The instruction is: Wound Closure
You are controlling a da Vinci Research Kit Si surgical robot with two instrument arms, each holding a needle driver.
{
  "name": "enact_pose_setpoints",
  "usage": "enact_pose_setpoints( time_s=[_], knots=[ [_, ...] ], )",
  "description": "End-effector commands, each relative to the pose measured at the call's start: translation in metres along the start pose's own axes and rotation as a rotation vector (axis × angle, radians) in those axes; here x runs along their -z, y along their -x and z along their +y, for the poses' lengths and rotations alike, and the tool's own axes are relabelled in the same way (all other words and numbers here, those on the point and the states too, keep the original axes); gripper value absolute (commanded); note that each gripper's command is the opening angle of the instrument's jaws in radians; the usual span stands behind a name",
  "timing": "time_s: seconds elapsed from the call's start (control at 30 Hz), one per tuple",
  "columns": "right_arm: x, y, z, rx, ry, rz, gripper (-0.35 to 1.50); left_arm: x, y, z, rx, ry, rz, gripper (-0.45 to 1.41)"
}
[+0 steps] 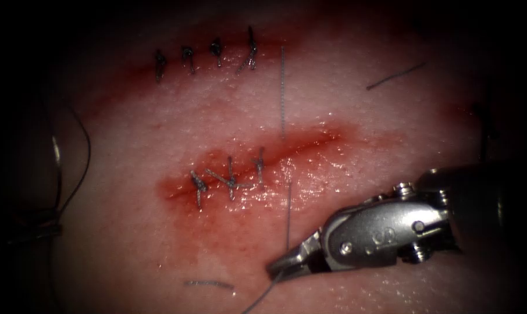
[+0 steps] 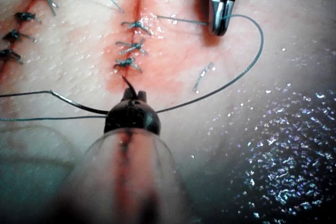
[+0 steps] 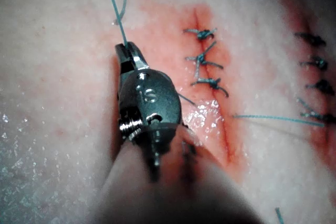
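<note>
Three stitches (image 1: 230, 181) in the cut (image 1: 310, 139) on the tissue (image 1: 176, 122). Pinching the thread (image 1: 288, 221) tight in the right pincer (image 1: 282, 268), just below the cut. From there, up across the open part of the cut and out on the far side. Left pincer (image 2: 127, 86) pressed together, the curved needle in it. Well off to the left of the cut, the curved needle (image 1: 56, 154), held off the tissue, not stuck in.

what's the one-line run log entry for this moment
right tool: shut on thread below cut | left tool: shut on curved needle | needle: far left, off tissue | three stitches in cut
</note>
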Motion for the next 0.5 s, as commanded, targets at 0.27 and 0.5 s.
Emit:
enact_pose_setpoints(
  time_s=[0.27,0.5],
  knots=[
    [-0.0016,-0.0012,-0.0016,-0.027,-0.085,0.023,-0.35,-0.0013,0.0001,0.0003,-0.019,-0.004,-0.001,-0.45],
    [0.0046,-0.0005,0.0008,-0.128,0.081,0.009,1.3,-0.0002,-0.001,-0.0021,-0.097,-0.012,0.141,-0.45]
  ],
)
